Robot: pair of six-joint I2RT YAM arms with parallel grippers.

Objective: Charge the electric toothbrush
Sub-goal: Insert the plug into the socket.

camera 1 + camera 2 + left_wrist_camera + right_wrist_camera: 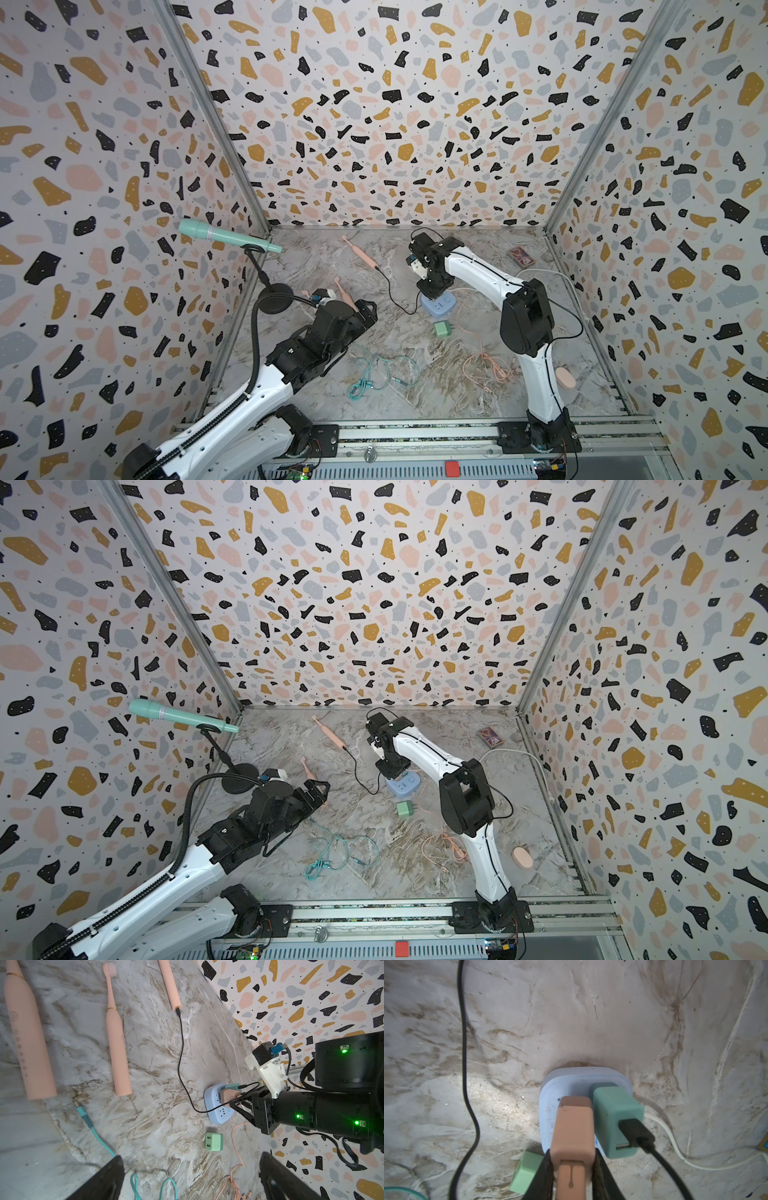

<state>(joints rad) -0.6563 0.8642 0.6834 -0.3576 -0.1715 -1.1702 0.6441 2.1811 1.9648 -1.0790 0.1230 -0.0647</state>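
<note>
While pinched round the pink adapter (pixel 573 1126), right gripper (pixel 572 1165): narrow, both fingers flat on the adapter's sides, directly above the power strip (pixel 550 1093).
Pink adapter: upright on the power strip, just beside the teal adapter (pixel 614 1109); fully seated or not, impossible to tell.
Teal adapter: plugged into the power strip, black cable (pixel 467 1084) in its port.
Electric toothbrush (pixel 170 985): flat on the bench (pixel 145 1059), well apart from the power strip on its far side, black cable in its base.
Left gripper (pixel 191 1159): wide, empty, well apart from the power strip on its left.
Step in hand: probably seating or pulling the pink adapter at the power strip; toothbrush link looks already made.
Next move: straight travel along the prongs, no lean against the teal adapter, no tug on the black cable.
</note>
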